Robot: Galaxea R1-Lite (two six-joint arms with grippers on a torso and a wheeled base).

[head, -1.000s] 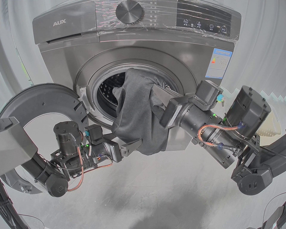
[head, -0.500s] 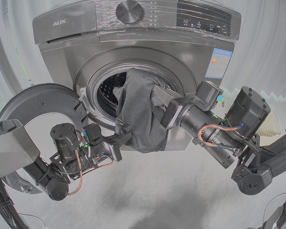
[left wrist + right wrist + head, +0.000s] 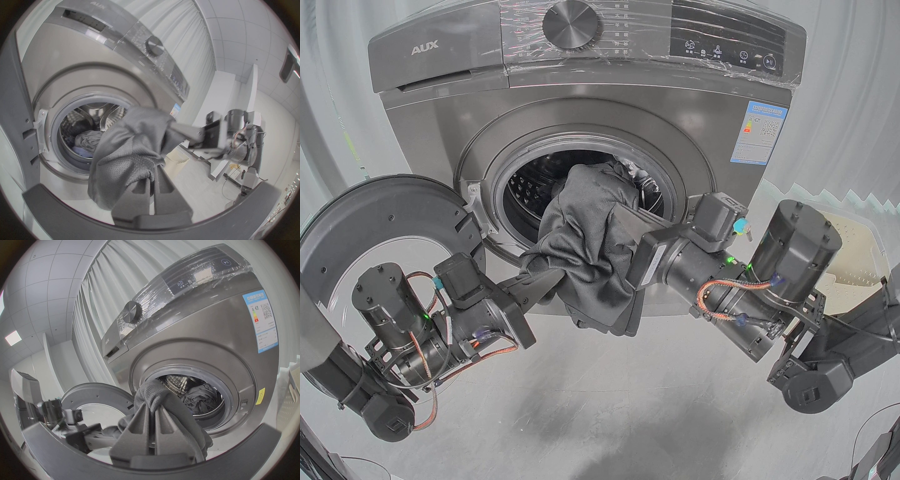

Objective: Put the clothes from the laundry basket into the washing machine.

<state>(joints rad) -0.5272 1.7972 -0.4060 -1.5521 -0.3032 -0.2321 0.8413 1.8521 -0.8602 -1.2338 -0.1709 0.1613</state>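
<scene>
- Clothes (image 3: 200, 399) lie crumpled in the ribbed, perforated steel drum of the washing machine (image 3: 425, 125), a smooth grey box whose top panel is wrapped in clear film.
- Its round door (image 3: 381, 212) is swung wide to the robot's left, which leaves the mouth free for loading.
- The laundry basket (image 3: 859, 250), cream perforated plastic, sits behind the right arm.
- The dark garment (image 3: 587, 237), a limp mesh-knit fabric, is bunched across the mouth. Its top is just in front of it and its hem hangs outside below the rim.
- The right gripper (image 3: 152, 408) pinches the upper fold between pressed-together wedge fingers, probably to carry it inward.
- The left gripper (image 3: 153, 178) nips the lower edge, likely so the sagging part clears the rim.
</scene>
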